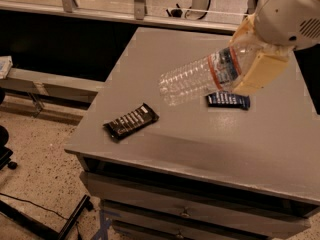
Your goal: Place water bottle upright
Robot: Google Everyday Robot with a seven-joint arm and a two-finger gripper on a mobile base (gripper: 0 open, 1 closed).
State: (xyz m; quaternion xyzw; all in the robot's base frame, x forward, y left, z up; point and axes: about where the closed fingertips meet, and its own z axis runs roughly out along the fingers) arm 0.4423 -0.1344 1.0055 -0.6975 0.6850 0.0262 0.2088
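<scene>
The water bottle (200, 79) is clear ribbed plastic with a red, white and blue label band near its neck. It is held in the air above the grey table (200, 149), tilted, its base pointing down-left and its neck end up-right. My gripper (247, 64) is shut on the bottle at its neck end, at the upper right of the view. Its pale yellow fingers (260, 71) clamp either side of the label. The cap is hidden behind the gripper.
A black snack bar wrapper (131, 121) lies near the table's left front edge. A dark blue snack wrapper (228, 100) lies just under the gripper. Drawers (190, 209) sit below the tabletop. A metal rail (100, 14) runs behind the table.
</scene>
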